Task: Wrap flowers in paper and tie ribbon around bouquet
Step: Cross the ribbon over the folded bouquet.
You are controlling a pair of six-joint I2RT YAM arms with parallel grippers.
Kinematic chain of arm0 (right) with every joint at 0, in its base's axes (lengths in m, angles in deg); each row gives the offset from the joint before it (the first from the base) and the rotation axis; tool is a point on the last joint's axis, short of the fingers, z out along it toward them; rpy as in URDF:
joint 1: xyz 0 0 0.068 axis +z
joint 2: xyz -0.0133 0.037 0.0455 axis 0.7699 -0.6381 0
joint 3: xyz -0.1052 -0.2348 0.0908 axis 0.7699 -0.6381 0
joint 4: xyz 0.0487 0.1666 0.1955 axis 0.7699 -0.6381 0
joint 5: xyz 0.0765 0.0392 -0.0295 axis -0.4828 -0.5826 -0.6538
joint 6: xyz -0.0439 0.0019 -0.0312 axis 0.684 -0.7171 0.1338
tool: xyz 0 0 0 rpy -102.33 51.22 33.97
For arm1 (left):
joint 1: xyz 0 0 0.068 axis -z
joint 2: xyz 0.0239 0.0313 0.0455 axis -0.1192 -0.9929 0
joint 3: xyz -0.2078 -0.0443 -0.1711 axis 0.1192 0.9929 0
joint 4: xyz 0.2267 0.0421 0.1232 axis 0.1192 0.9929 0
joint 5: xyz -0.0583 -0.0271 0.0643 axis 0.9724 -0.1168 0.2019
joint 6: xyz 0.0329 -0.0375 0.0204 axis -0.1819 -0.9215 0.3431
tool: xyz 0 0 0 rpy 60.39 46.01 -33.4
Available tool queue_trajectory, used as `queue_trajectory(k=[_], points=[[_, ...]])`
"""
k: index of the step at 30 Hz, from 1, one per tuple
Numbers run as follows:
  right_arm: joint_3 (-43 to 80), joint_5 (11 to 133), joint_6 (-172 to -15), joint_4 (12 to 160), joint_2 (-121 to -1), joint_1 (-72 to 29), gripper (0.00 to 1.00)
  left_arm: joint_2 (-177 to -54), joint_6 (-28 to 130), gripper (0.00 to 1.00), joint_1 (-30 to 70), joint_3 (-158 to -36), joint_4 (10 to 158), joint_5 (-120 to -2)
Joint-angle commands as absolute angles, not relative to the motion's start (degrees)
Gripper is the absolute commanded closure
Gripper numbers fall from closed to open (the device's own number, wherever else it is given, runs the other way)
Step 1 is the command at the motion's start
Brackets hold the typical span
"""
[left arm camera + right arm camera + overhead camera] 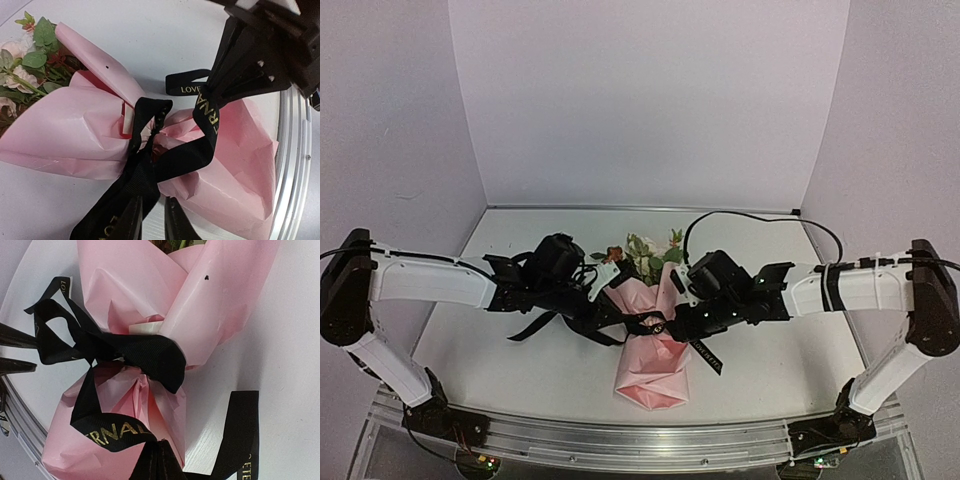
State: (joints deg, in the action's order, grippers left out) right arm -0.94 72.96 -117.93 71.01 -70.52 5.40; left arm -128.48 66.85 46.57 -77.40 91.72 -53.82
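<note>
Centrally one bouquet (650, 350), one ribbon (645, 323) knotted round it, two hands (610, 305) (672, 322), only the right pinching ribbon.

flower stems (20, 85) hidden inside paper (65, 135), ribbon (240, 440) end cropped

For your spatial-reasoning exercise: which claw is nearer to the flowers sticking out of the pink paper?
Left. The left claw sits just below-left of the flowers; the right claw is lower, by the ribbon knot.
</note>
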Motion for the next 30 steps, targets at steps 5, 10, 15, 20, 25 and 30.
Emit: queue_trajectory(k=[5,10,15,20,25,30], points=[[1.27,74.98,-119.66,70.13,-71.73,6.21,1.0,-127.39,71.55,0.75,46.43,-86.57,90.41,-52.12],[0.46,75.9,-120.79,70.72,-71.52,6.22,1.0,-134.48,76.23,0.75,45.42,-91.66,89.61,-48.92],[-2.4,79.67,-123.69,71.77,-69.96,6.18,1.0,-139.08,80.61,0.74,44.03,-92.97,90.66,-43.7],[-4.25,79.18,-126.1,74.32,-69.43,6.21,1.0,-139.77,85.36,0.71,43.95,-91.39,90.54,-41.19],[-5.63,79.57,-127.0,74.89,-68.53,6.19,1.0,-140.94,88.29,0.72,44.17,-92.07,92.62,-40.35],[-6.92,79.82,-127.12,75.47,-67.25,6.17,1.0,-141.94,91.21,0.74,45.16,-92.52,95.2,-40.78]])
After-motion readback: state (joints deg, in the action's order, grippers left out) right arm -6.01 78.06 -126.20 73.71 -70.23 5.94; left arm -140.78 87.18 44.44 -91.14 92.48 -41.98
